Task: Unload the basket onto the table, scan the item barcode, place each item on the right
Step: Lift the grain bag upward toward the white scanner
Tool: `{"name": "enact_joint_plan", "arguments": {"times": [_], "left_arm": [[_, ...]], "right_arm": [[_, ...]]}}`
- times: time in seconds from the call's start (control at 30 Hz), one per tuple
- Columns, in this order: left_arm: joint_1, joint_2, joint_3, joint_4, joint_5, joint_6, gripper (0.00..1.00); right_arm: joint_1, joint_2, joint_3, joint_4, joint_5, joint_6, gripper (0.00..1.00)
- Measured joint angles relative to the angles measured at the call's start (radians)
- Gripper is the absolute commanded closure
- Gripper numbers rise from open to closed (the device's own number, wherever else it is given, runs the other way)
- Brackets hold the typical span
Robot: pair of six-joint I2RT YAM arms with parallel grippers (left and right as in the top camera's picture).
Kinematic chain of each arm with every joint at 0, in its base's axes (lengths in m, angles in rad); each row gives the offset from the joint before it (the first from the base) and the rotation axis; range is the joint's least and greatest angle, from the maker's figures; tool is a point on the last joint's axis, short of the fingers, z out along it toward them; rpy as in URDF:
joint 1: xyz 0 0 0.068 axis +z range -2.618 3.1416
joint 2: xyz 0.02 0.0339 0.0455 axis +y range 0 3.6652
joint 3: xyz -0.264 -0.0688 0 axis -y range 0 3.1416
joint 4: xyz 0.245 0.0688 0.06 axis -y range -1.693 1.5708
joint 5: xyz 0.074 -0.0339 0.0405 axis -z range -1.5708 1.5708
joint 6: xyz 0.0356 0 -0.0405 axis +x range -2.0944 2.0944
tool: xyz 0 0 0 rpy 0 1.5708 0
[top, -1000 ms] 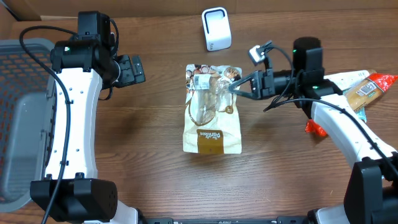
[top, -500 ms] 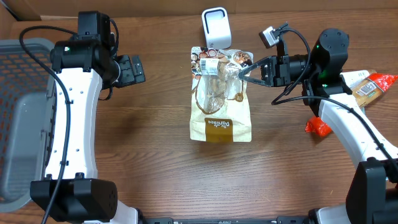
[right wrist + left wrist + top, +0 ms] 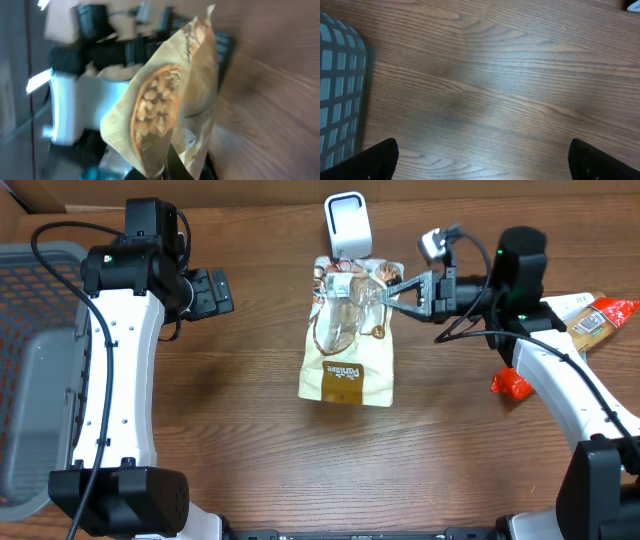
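Note:
A tan snack bag (image 3: 346,330) with a clear window and a brown label hangs over the middle of the table, its top edge just below the white barcode scanner (image 3: 347,225). My right gripper (image 3: 388,293) is shut on the bag's top right corner. In the right wrist view the bag (image 3: 165,100) fills the frame, pinched at the bottom, with my left arm blurred behind it. My left gripper (image 3: 215,292) stands open over bare wood at the left, far from the bag; its dark fingertips (image 3: 375,160) show at the lower corners of the left wrist view.
A grey mesh basket (image 3: 35,370) sits at the left edge of the table, its corner (image 3: 340,85) showing in the left wrist view. Packaged items (image 3: 585,320) lie at the right edge, and a red packet (image 3: 510,385) lies by the right arm.
The right gripper has carried the bag up the table from the middle to just under the scanner, then shifted it slightly left. The left arm has stayed still.

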Motion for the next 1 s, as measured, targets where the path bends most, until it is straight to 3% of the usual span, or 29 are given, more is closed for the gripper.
{"name": "enact_joint_plan", "arguments": {"times": [0.1, 0.33, 0.53, 0.7, 1.0], "left_arm": [[0.000, 0.000, 0.000, 0.000, 0.000, 0.000, 0.01], [0.000, 0.000, 0.000, 0.000, 0.000, 0.000, 0.00], [0.000, 0.000, 0.000, 0.000, 0.000, 0.000, 0.00], [0.000, 0.000, 0.000, 0.000, 0.000, 0.000, 0.00], [0.000, 0.000, 0.000, 0.000, 0.000, 0.000, 0.00]], "right_arm": [[0.000, -0.003, 0.002, -0.355, 0.180, -0.191, 0.96], [0.000, -0.003, 0.032, -0.764, 0.490, -0.475, 0.96], [0.023, -0.003, 0.257, -1.081, 0.787, -0.632, 0.96], [0.130, -0.003, 0.411, -1.223, 1.061, -0.684, 0.96], [0.367, 0.022, 0.427, -1.275, 1.542, -0.690, 0.96]]}}
